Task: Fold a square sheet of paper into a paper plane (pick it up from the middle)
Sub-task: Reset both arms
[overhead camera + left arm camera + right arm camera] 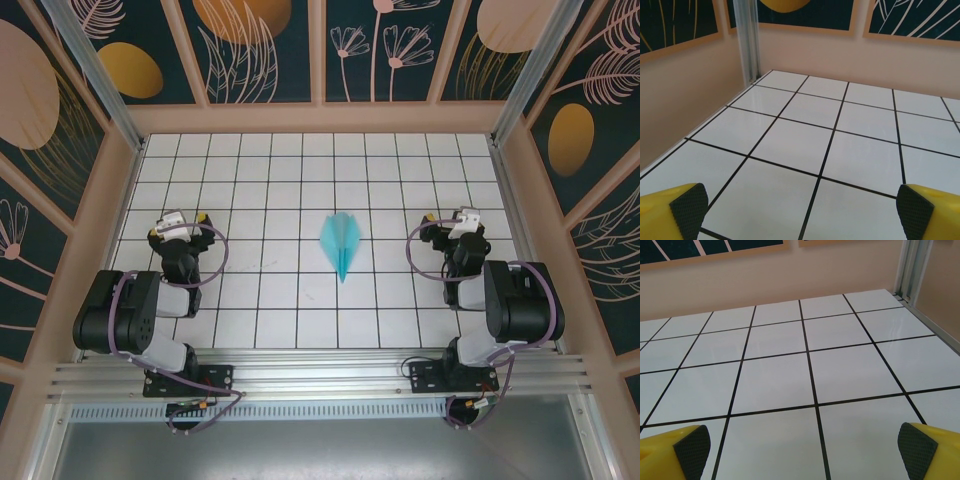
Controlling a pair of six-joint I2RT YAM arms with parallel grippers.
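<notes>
Left gripper (185, 222) and right gripper (449, 222): both wide open, empty, black textured pads (688, 205). Paper plane (341, 243), slim creased teal dart, lies flat between them, well apart from each, on glossy white gridded table (260, 300).

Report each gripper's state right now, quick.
Left gripper: open, fingers wide apart, holding nothing.
Right gripper: open, fingers wide apart, holding nothing.
</notes>
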